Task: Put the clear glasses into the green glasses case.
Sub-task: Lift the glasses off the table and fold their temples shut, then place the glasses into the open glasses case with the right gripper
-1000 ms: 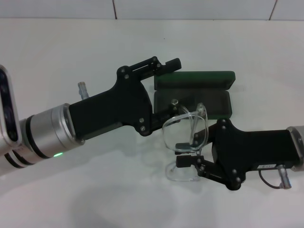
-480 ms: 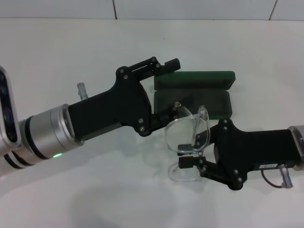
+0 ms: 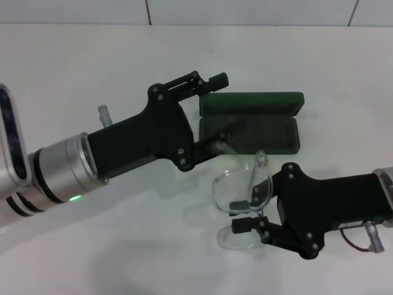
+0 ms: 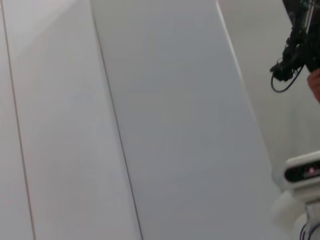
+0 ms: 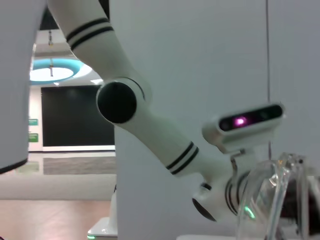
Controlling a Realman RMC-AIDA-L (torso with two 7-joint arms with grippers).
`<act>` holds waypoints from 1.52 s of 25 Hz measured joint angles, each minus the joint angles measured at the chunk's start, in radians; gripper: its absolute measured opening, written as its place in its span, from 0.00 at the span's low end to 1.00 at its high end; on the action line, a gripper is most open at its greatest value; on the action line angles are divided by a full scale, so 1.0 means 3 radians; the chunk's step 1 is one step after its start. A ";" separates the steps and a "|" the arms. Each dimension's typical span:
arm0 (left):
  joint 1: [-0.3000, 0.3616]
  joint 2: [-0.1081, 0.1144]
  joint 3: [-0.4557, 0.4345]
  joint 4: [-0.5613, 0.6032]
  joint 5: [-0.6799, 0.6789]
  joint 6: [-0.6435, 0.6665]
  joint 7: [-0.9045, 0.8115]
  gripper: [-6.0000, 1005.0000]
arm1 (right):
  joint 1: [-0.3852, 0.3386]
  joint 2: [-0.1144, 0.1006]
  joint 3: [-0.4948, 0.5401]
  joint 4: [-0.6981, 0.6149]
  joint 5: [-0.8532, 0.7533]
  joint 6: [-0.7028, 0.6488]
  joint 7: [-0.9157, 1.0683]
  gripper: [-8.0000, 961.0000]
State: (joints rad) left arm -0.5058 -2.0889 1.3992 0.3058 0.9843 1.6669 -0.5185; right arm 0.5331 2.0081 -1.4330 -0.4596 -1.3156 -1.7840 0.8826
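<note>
Head view: my right gripper is clamped on the glasses, held just in front of the open case. My left gripper, fingers spread and empty, hovers near the case. Placing remains.

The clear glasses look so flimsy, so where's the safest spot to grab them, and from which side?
Probably where the right gripper holds the glasses: at the lens frame, coming in from the robot's right. The rim looks sturdier than the thin temples.
</note>
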 joint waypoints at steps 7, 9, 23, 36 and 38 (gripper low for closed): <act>0.0005 -0.0005 0.0028 0.0000 0.0024 -0.0079 0.0000 0.62 | -0.0015 0.0011 0.0002 -0.0092 0.0002 -0.0034 -0.0004 0.21; 0.0013 -0.0003 0.0029 0.0004 0.0027 -0.0071 0.0000 0.62 | -0.0019 0.0013 0.0002 -0.0099 0.0002 -0.0022 0.0001 0.21; 0.0005 -0.0012 -0.0363 -0.0125 -0.0226 -0.0473 0.0018 0.62 | -0.0125 -0.0108 0.0093 -0.0374 0.0006 0.0073 0.0023 0.22; 0.0423 -0.0004 -0.0772 -0.0204 -0.0668 -0.0730 0.0151 0.62 | -0.0765 0.0039 0.0064 -0.2933 -0.1751 0.1534 0.1760 0.22; 0.0450 -0.0008 -0.0772 -0.0212 -0.0669 -0.0709 0.0149 0.62 | -0.0687 0.0029 -0.0170 -0.3293 -0.2195 0.1681 0.2351 0.23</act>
State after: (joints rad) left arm -0.3708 -2.0912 1.1675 0.2421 0.7835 1.4544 -0.4739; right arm 0.3270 2.0170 -1.4841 -1.4473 -1.9743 -1.2796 1.5880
